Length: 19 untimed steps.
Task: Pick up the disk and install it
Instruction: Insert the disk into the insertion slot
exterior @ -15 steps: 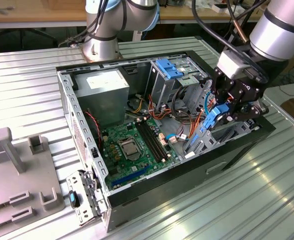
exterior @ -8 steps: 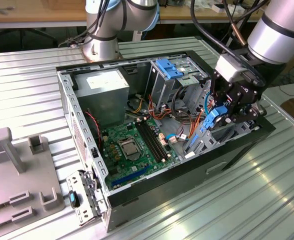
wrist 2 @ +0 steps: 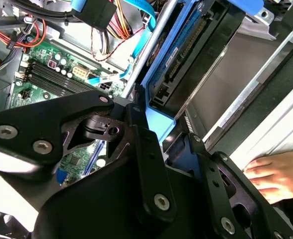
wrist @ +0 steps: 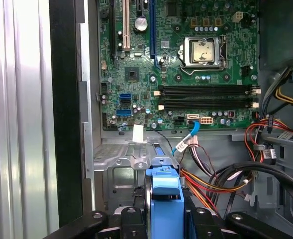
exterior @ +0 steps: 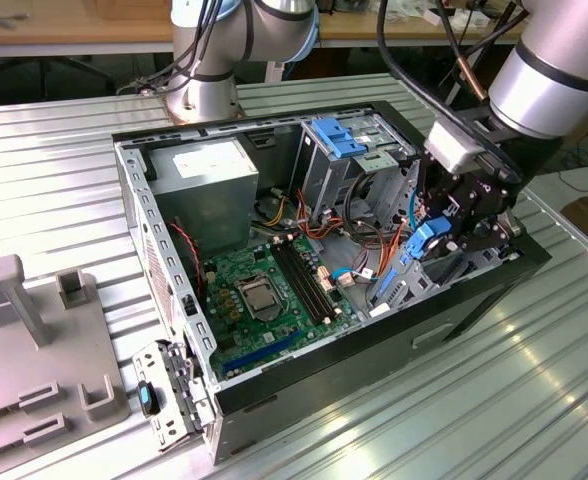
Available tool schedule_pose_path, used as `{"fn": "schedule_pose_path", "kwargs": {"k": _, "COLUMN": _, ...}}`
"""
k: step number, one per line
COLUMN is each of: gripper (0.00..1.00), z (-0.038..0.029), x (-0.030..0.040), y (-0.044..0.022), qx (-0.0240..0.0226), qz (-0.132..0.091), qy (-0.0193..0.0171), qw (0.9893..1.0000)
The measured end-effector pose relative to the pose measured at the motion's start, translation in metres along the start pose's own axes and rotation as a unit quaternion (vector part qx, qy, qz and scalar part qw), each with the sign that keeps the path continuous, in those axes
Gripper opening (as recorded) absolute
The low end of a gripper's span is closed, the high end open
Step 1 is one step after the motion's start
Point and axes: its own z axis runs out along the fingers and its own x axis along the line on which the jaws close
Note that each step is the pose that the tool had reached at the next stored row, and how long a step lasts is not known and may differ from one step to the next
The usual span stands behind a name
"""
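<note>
Ribbed silver metal tabletop (exterior: pixel 534 380) carries an open black tower computer case (exterior: pixel 304 385) lying on its side, its green motherboard (exterior: pixel 264 295) exposed. At the case's end toward the exterior view's right, the black robot gripper (exterior: pixel 449 240) is clamped on the disk (exterior: pixel 427 240), a flat grey-metal hard drive in a bright blue plastic carrier frame, with a black finger pressed against each side of the frame. The disk is partway down inside the bare grey sheet-metal drive cage (wrist: pixel 131 164), and does not look seated. The step in hand seems to be bringing the disk into that cage. It would go best with the frame held square to the cage walls, the connector end clear of the bundle of orange, red and black wires (wrist: pixel 211 181) just beside it, and even pressure so that both sides seat together. A person's hand (wrist 2: pixel 278 174) rests on the table near the case and deserves a margin. A white label (exterior: pixel 209 160) sits on the grey power supply box (exterior: pixel 214 195), and its print cannot be made out.
</note>
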Motion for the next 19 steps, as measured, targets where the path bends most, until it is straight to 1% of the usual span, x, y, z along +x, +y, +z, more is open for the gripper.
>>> {"fn": "schedule_pose_path", "kwargs": {"k": 12, "gripper": 0.37, "z": 0.0021, "x": 0.0000, "y": -0.0002, "qx": 0.0000, "qz": 0.000, "qy": -0.0003, "qw": 1.0000}}
{"fn": "schedule_pose_path", "kwargs": {"k": 13, "gripper": 0.38, "z": 0.0029, "x": 0.0001, "y": -0.0001, "qx": 0.0000, "qz": 0.000, "qy": -0.0010, "qw": 1.0000}}
{"fn": "schedule_pose_path", "kwargs": {"k": 14, "gripper": 0.44, "z": 0.0025, "x": 0.0001, "y": -0.0002, "qx": -0.0001, "qz": 0.000, "qy": -0.0003, "qw": 1.0000}}
{"fn": "schedule_pose_path", "kwargs": {"k": 15, "gripper": 0.44, "z": 0.0023, "x": 0.0001, "y": -0.0002, "qx": -0.0001, "qz": 0.000, "qy": 0.0000, "qw": 1.0000}}
{"fn": "schedule_pose_path", "kwargs": {"k": 16, "gripper": 0.51, "z": 0.0023, "x": 0.0001, "y": -0.0002, "qx": -0.0001, "qz": 0.000, "qy": 0.0001, "qw": 1.0000}}
{"fn": "schedule_pose_path", "kwargs": {"k": 19, "gripper": 0.51, "z": 0.0031, "x": 0.0001, "y": -0.0003, "qx": -0.0002, "qz": 0.000, "qy": 0.0000, "qw": 1.0000}}
